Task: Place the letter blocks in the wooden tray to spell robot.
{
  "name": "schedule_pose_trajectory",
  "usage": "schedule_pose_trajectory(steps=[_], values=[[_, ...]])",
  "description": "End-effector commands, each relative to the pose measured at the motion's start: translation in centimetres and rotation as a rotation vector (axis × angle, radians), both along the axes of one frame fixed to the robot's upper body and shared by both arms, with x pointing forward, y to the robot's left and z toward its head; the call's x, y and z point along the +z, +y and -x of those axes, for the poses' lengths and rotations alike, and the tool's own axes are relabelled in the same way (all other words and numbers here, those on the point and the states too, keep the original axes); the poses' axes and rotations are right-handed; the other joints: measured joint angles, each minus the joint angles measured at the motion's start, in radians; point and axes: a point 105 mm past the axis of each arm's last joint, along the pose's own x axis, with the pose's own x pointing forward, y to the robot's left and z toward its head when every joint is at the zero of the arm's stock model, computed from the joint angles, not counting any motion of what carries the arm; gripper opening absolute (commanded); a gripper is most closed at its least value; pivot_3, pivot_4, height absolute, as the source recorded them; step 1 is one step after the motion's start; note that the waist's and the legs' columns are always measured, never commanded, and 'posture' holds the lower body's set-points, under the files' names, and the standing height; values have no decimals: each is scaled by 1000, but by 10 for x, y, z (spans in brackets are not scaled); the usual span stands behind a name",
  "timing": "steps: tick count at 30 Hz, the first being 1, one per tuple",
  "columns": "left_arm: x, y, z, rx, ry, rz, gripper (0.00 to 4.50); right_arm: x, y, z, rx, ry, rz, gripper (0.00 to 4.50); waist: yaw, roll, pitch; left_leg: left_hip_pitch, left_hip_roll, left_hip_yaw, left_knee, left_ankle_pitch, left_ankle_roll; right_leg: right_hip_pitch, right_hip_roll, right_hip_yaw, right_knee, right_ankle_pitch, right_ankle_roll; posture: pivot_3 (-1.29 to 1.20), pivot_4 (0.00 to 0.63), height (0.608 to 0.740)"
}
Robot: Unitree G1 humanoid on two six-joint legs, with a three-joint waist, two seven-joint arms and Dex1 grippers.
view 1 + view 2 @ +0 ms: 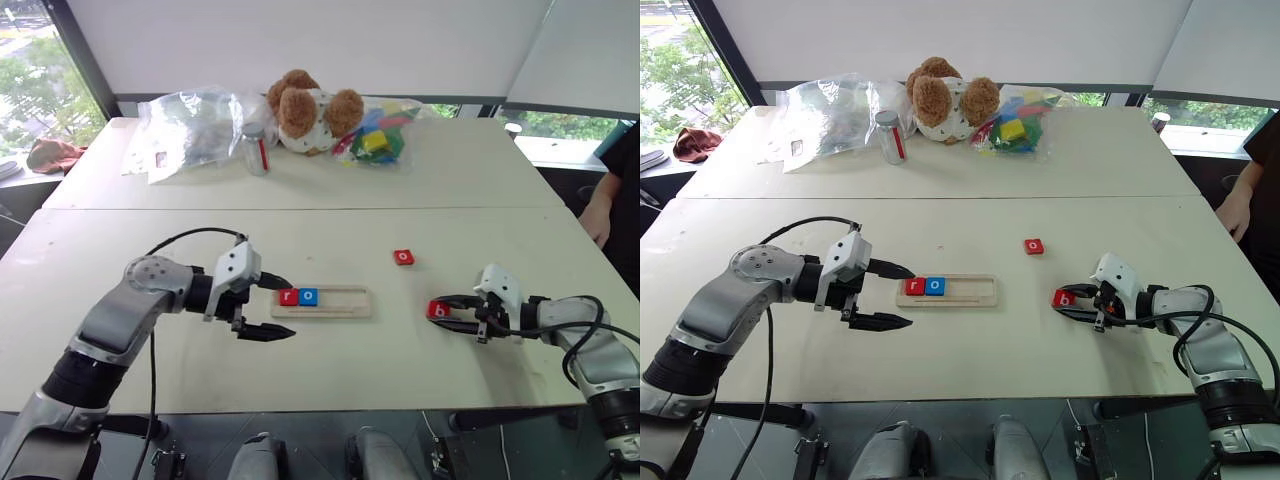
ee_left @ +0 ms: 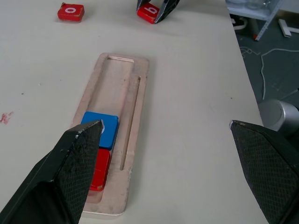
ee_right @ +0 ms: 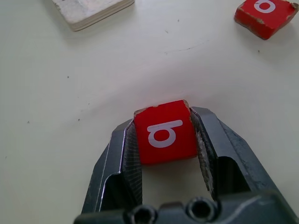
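Observation:
The wooden tray (image 1: 335,302) lies mid-table with a red r block (image 1: 288,296) and a blue o block (image 1: 308,296) at its left end. My left gripper (image 1: 268,308) hovers open just left of the tray, its fingers (image 2: 70,172) either side of that end. To the right, my right gripper (image 1: 450,313) is shut on the red b block (image 3: 164,132), which rests on the table. A red o block (image 1: 403,257) lies loose on the table, beyond and between the tray and the b block.
At the table's far side sit a teddy bear (image 1: 305,108), a clear bag of coloured toy blocks (image 1: 375,138), a small jar (image 1: 256,150) and crumpled plastic bags (image 1: 190,125). A person's arm (image 1: 600,215) rests at the right edge.

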Motion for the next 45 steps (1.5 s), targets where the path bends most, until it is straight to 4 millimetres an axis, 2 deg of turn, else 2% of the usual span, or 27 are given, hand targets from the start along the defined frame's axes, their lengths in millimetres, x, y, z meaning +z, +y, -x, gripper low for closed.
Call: schedule_pose_trajectory(steps=[1, 3, 5, 8, 14, 20, 30, 38, 45], values=[[10, 5, -2, 22, -46, 9, 4500, 23, 26, -7, 48, -64, -44, 1170, 0, 0, 0, 0, 0, 0, 0, 0, 0, 0, 0, 0, 0, 0, 0, 0, 150, 740], [14, 12, -5, 56, -46, 11, 4500, 37, 49, -9, 108, -72, -74, 1170, -7, 2, 1, 0, 1, 0, 0, 0, 0, -1, 0, 0, 1, 0, 0, 0, 150, 740], [12, 24, -6, 84, -58, -29, 4500, 50, 81, -16, 184, -85, -94, 1170, -11, 2, 1, 0, 1, 0, 0, 1, -1, -2, 0, 0, 2, 0, 0, 0, 150, 740], [8, 35, -9, 118, -66, -63, 4500, 54, 122, -25, 277, -86, -65, 1170, -7, 3, 1, 1, 1, 0, 0, 1, -2, -2, 2, 0, 3, 0, 0, 0, 150, 740], [8, 48, -10, 181, -93, -84, 4500, 46, 161, -29, 387, -35, -28, 1170, 17, 2, 1, -3, 0, -1, -1, 1, -2, -4, -1, -1, 0, 0, 0, 0, 150, 740], [6, 50, -4, 225, -91, -67, 4500, 38, 175, -32, 448, -22, 34, 1170, 13, 2, 2, -3, -2, 2, 1, 0, 0, -3, -4, 0, 0, 0, 0, 0, 150, 740], [10, 57, -5, 266, -100, -71, 4500, 32, 166, -38, 428, 0, 60, 1170, -4, 2, 2, -2, 0, 1, 0, 0, 0, -4, -2, -1, 1, 0, 0, 0, 150, 740], [10, 50, -9, 250, -104, -55, 4500, 25, 172, -40, 405, 9, 49, 1170, -3, 2, 2, -2, 0, 1, 0, 0, 0, -4, -2, -1, 1, 0, 0, 0, 150, 740], [9, 45, -11, 242, -109, -46, 4500, 26, 182, -40, 407, 13, 16, 1170, -4, 2, 2, -2, 0, 1, 0, 1, -1, -4, -2, -1, 1, 0, 0, 0, 150, 740]])
